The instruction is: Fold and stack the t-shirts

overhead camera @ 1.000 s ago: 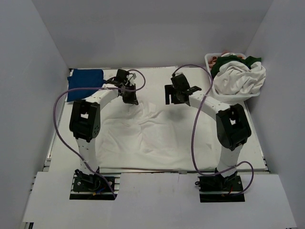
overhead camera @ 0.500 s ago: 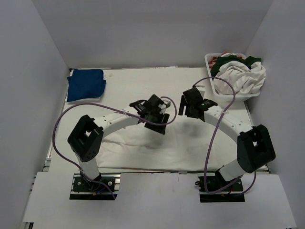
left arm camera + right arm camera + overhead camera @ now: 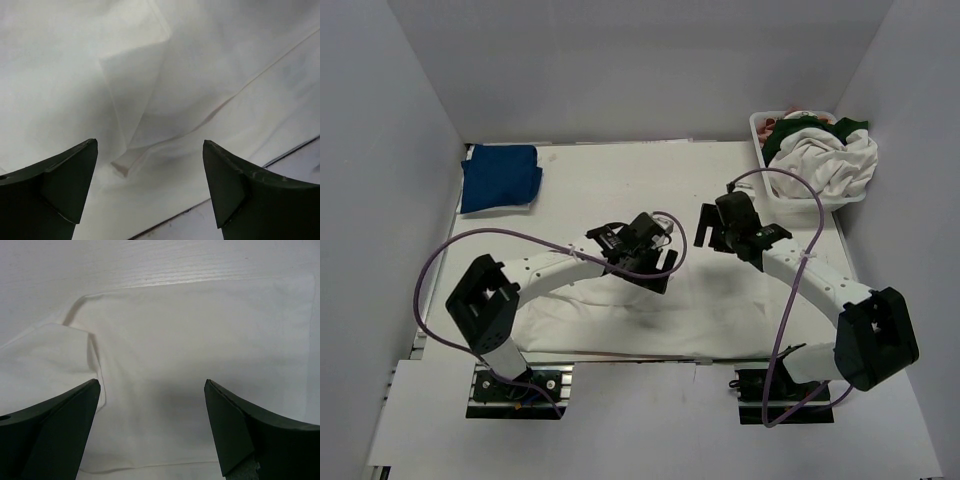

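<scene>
A large white t-shirt (image 3: 720, 300) lies spread across the near half of the table, folded over on itself with a creased flap (image 3: 135, 85). Low over its middle, my left gripper (image 3: 648, 258) is open, the jaws (image 3: 149, 145) wide with nothing between them. My right gripper (image 3: 720, 226) hovers open over the shirt's far right part, and flat white cloth (image 3: 200, 330) shows between its empty fingers (image 3: 152, 382). A folded royal-blue t-shirt (image 3: 500, 178) rests at the far left. More t-shirts, white (image 3: 825, 165) and dark green (image 3: 788, 138), are heaped in the basket.
The white plastic basket (image 3: 758, 125) stands at the far right corner against the grey wall. Purple cables loop from both arms. The table's near edge (image 3: 280, 160) runs just beyond the shirt's hem. Grey walls close in the left, right and back.
My left gripper moved nearer and a little rightward over the shirt's middle, and opened. My right arm moved nearer and rightward, staying open.
</scene>
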Action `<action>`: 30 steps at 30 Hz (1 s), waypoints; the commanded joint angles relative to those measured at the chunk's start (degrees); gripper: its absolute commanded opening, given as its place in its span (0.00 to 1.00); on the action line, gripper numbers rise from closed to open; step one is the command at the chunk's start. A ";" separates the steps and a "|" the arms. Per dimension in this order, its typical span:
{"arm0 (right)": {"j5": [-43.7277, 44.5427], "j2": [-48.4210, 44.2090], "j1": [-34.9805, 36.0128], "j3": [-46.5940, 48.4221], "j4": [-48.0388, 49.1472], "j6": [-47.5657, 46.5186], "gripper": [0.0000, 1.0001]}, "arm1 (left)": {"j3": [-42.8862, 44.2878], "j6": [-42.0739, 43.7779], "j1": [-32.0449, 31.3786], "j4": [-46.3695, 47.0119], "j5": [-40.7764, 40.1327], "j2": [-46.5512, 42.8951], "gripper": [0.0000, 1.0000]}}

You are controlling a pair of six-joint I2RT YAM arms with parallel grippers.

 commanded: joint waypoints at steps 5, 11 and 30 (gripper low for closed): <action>1.77 -3.36 -0.29 -3.00 -0.79 2.21 0.90 | 3.83 1.66 1.50 5.20 -0.22 7.90 0.79; 2.30 -4.58 -0.21 -4.67 -3.69 2.47 0.90 | 7.26 1.66 1.50 4.50 -4.61 13.36 0.76; 4.05 -5.82 -0.29 -5.90 -4.22 1.95 0.90 | 11.14 7.17 3.25 1.15 -18.93 11.53 0.00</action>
